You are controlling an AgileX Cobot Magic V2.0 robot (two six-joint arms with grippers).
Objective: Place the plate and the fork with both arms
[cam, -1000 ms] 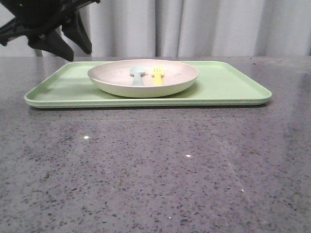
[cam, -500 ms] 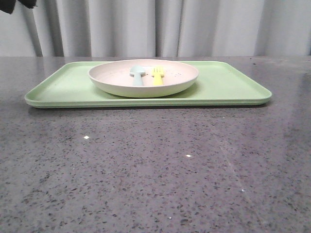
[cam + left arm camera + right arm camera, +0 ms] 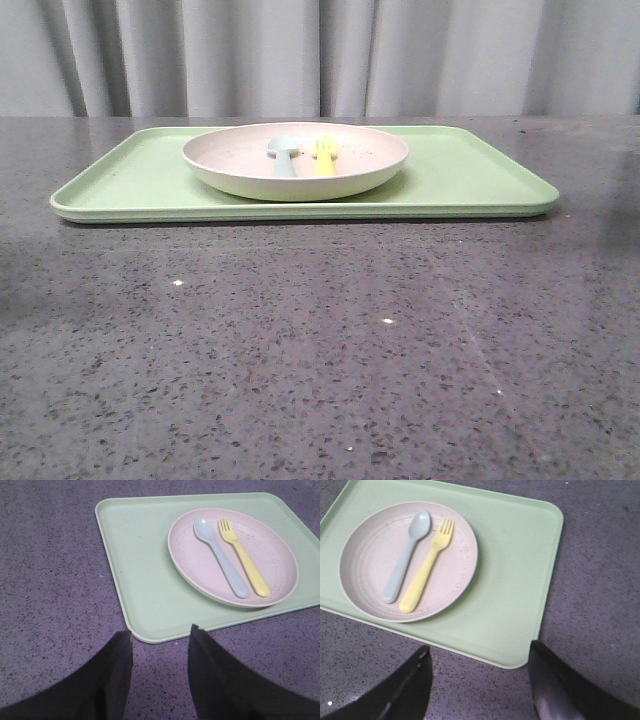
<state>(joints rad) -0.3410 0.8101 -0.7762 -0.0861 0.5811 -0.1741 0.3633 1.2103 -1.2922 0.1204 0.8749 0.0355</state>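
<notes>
The plate (image 3: 295,160) sits on the light-green tray (image 3: 470,180), left of the tray's middle in the front view. The yellow fork (image 3: 325,155) lies in the plate beside a pale blue spoon (image 3: 283,155). Both show in the left wrist view, plate (image 3: 190,555) and fork (image 3: 245,557), and in the right wrist view, plate (image 3: 370,560) and fork (image 3: 427,570). My left gripper (image 3: 160,632) is open and empty, high above the table near a tray corner. My right gripper (image 3: 480,652) is open and empty above the opposite tray corner. Neither gripper shows in the front view.
The tray lies on a dark speckled stone table (image 3: 320,350). A grey curtain (image 3: 320,55) hangs behind the table. The spoon also shows in the left wrist view (image 3: 220,555) and the right wrist view (image 3: 405,555).
The left arm, at the top left of the front view a second ago, has risen out of that view. The plate, fork and tray have not moved.
</notes>
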